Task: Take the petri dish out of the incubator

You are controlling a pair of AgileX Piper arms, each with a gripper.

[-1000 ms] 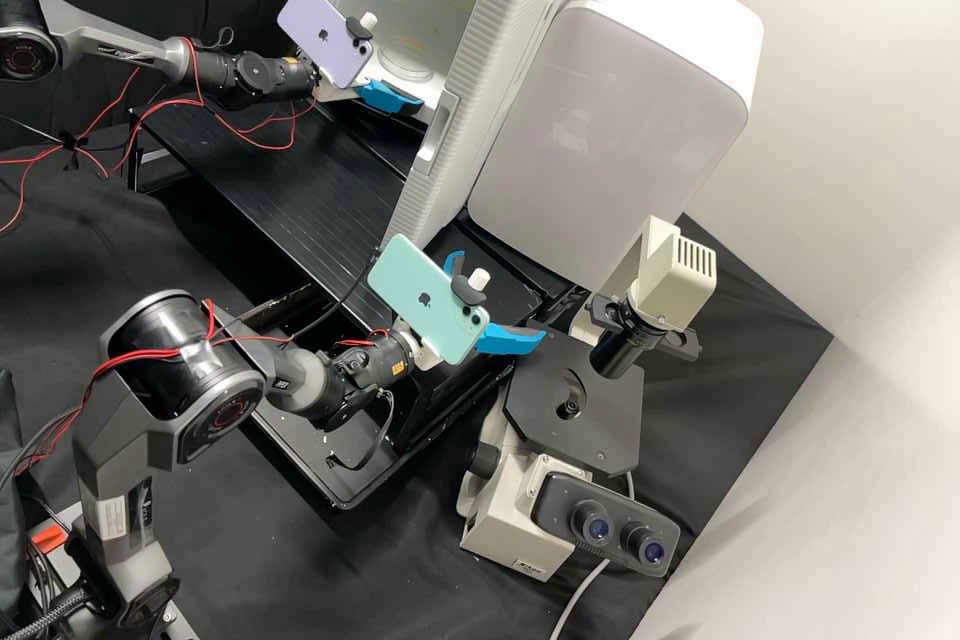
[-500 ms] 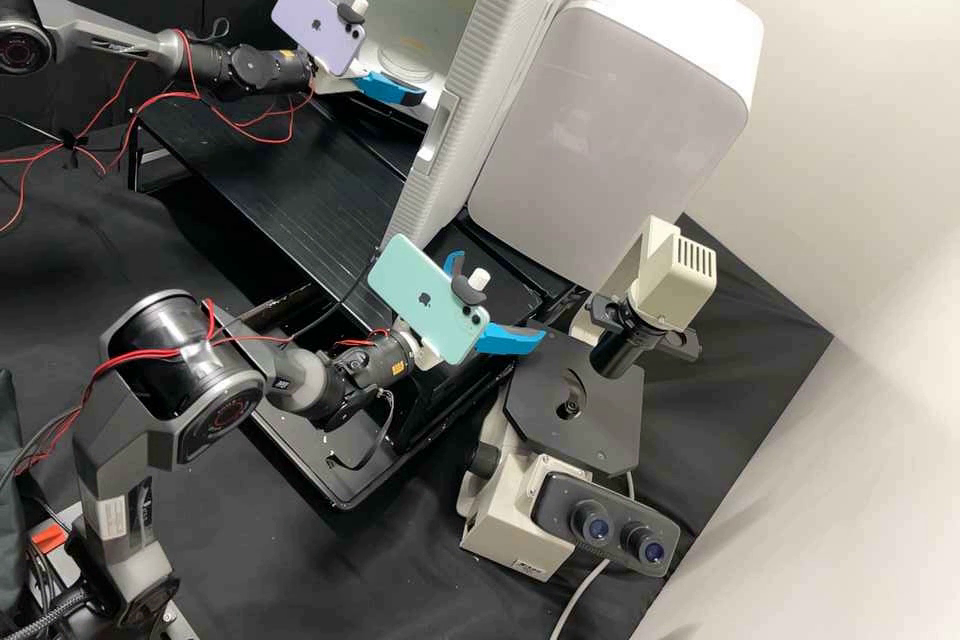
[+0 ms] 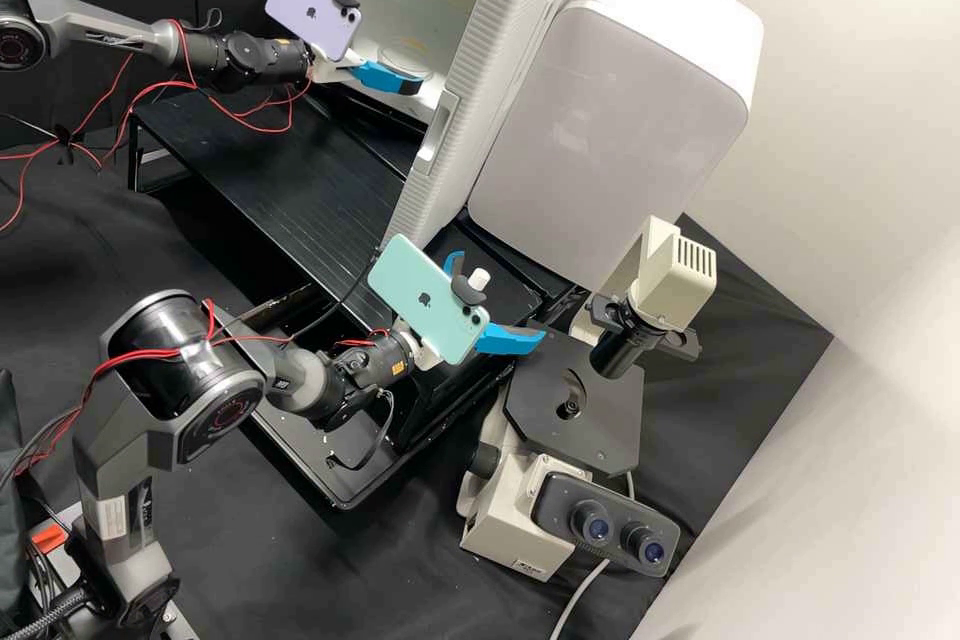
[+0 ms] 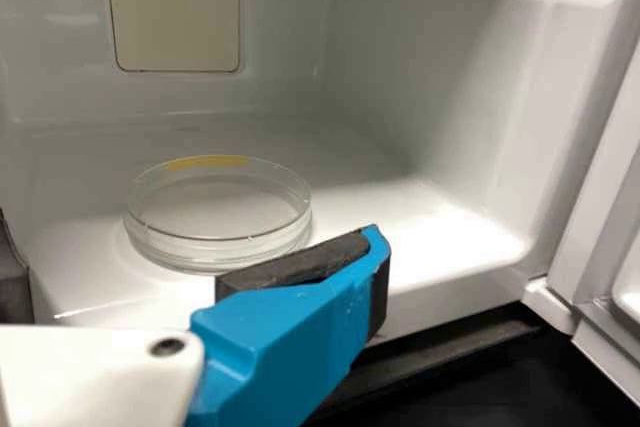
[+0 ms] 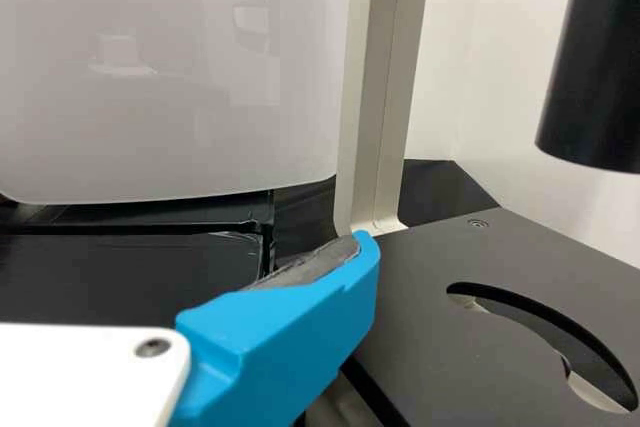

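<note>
The clear, round, shallow petri dish (image 4: pixel 218 209) lies flat on the floor of the white box-shaped incubator (image 3: pixel 510 50), whose door is open, at the upper middle of the high view. The left gripper (image 3: pixel 385 72) hangs just in front of the dish, jaws open and empty. The right gripper (image 3: pixel 490 305), jaws also open and empty, is at lower centre, near the grey-white microscope (image 3: pixel 560 480). The dish is probably light, stiff, slippery and breakable, so a level hold across its side wall seems safest. The ribbed black table (image 3: pixel 290 190) stands on black cloth, with a white wall at the right.
</note>
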